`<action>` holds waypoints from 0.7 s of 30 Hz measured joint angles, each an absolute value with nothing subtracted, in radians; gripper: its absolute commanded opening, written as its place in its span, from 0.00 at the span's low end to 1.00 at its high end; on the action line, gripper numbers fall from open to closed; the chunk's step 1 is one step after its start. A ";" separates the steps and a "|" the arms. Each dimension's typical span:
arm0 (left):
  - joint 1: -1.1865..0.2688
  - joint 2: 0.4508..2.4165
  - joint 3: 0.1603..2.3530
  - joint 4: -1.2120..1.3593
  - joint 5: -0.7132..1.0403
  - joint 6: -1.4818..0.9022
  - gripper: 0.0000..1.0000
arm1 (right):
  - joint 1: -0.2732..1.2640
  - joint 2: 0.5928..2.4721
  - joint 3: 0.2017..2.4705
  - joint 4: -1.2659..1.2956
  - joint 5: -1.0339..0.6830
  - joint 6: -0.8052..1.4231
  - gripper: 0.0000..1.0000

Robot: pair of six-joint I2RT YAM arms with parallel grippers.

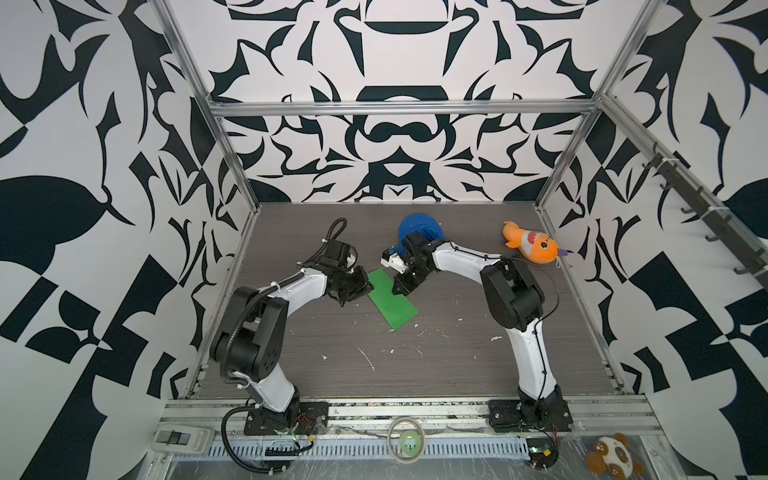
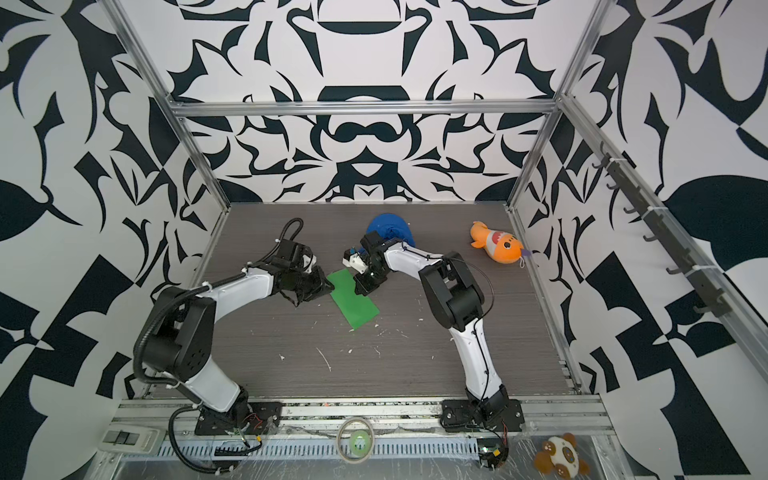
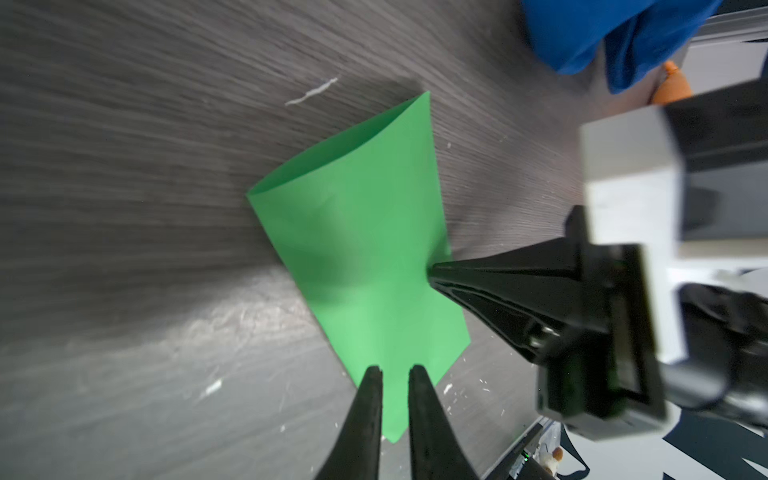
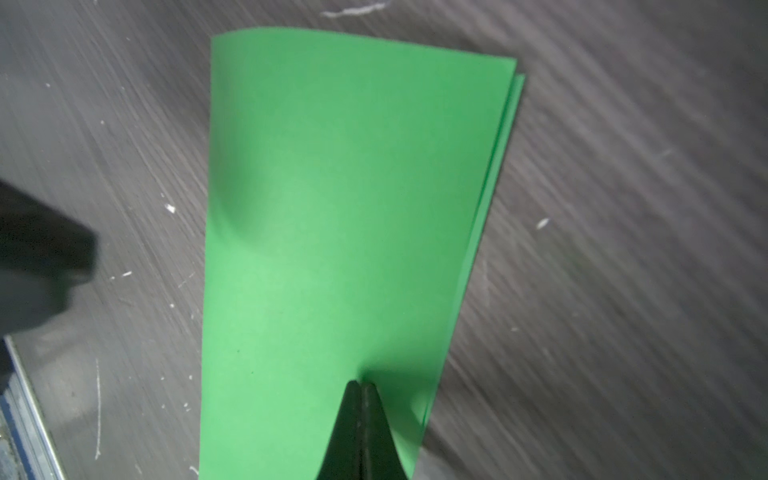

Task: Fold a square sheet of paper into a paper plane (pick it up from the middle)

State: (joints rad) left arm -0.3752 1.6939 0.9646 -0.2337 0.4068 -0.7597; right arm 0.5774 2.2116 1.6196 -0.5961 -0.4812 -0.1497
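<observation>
folded green paper (image 1: 397, 309), closed right claw (image 4: 360, 384) atop, left claw (image 3: 395, 370) ajar

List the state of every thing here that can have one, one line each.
green paper: folded double, lying on the table, fold loosely rounded, layers slightly offset.
left gripper: narrowly open, tips at one end of the paper, nothing held.
right gripper: shut, tips down on the paper near a long edge.
blue cloth: bunched in a lump at the back.
orange plush fish: lying on the table, untouched.
</observation>
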 measured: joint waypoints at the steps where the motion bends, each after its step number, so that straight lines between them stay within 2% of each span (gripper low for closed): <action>1: -0.375 1.709 0.966 -0.231 0.409 -0.754 0.16 | 0.575 2.214 1.623 -0.602 -0.483 -0.160 0.05; 13: -0.375 1.802 0.984 -0.194 0.442 -0.727 0.15 | 0.573 2.222 1.640 -0.622 -0.490 -0.189 0.06; 21: -0.375 1.810 0.952 -0.176 0.424 -0.728 0.14 | 0.571 2.210 1.646 -0.662 -0.505 -0.085 0.16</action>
State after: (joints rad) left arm -0.3752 1.8103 0.9524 -0.1764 0.4244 -0.7284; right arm 0.5709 2.2101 1.6463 -0.6621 -0.5049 -0.0849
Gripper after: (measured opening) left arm 0.136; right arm 0.130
